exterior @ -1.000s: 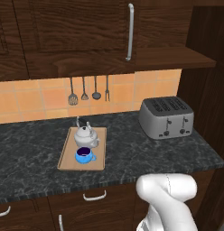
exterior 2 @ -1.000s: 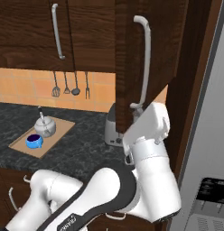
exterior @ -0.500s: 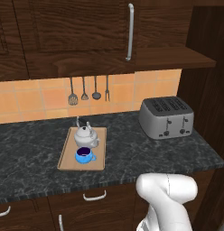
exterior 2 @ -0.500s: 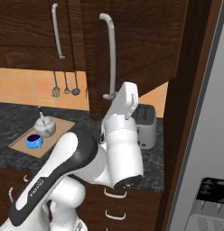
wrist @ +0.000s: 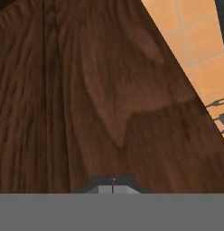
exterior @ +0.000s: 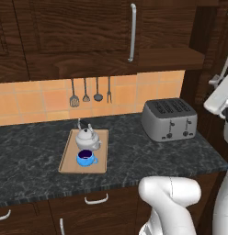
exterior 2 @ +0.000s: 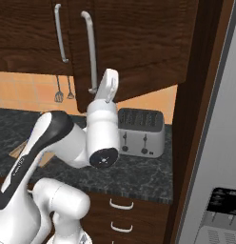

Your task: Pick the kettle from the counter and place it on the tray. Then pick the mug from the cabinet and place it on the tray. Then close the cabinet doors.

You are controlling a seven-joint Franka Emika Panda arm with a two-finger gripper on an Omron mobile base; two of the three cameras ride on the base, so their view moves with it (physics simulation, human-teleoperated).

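Note:
The silvery kettle [exterior: 87,137] and the blue mug [exterior: 86,158] both stand on the light-wood tray [exterior: 69,158] on the dark counter [exterior: 28,156]. The cabinet's left door [exterior: 88,27] is closed, its bar handle [exterior: 132,32] vertical. My gripper [exterior 2: 111,78] presses against the face of the right door [exterior 2: 139,43], just right of that door's bar handle [exterior 2: 90,52]. This door stands about half open. In the hand view the wood panel [wrist: 86,90] is very close, and my gripper [wrist: 113,186] is shut with nothing in it.
A boxy silver toaster [exterior: 170,119] sits on the counter right of the tray. Utensils [exterior: 90,92] hang on the orange tiled wall. A tall dark panel [exterior 2: 196,119] and a grey fridge [exterior 2: 220,143] bound the right side. Drawers with white handles [exterior: 96,199] lie below the counter.
The right cabinet door has swung from wide open to about half open. My arm has swept left with it, pushing on its face, and now reaches into the left base view's right edge.

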